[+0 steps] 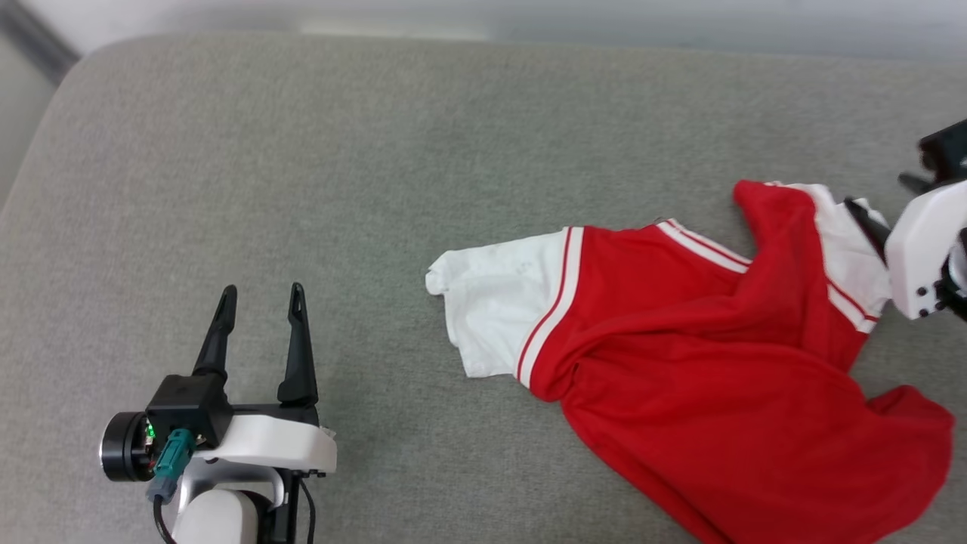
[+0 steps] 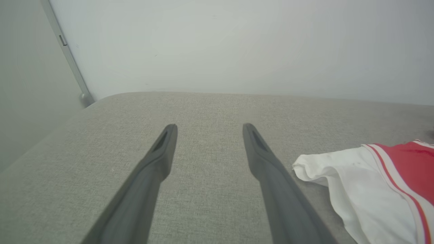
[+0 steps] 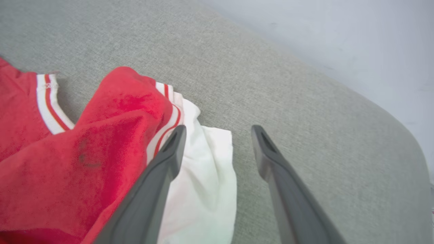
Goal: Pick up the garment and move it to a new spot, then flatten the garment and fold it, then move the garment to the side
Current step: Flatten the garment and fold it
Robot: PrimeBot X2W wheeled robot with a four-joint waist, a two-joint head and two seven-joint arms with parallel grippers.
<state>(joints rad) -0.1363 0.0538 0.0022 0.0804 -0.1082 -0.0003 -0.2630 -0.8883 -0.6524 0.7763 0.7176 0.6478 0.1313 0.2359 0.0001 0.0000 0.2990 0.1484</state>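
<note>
The red jersey T-shirt with white sleeves lay crumpled on the grey upholstered surface, the right tool by one sleeve and the left tool near the other, each with fingers apart, so flattening probably called for pinching opposite sleeves and pulling outward.

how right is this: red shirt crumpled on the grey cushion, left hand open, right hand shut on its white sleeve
One error: the right wrist view shows the right hand open at the white sleeve, not shut. The red shirt crumpled on the grey cushion, left hand open: correct.
</note>
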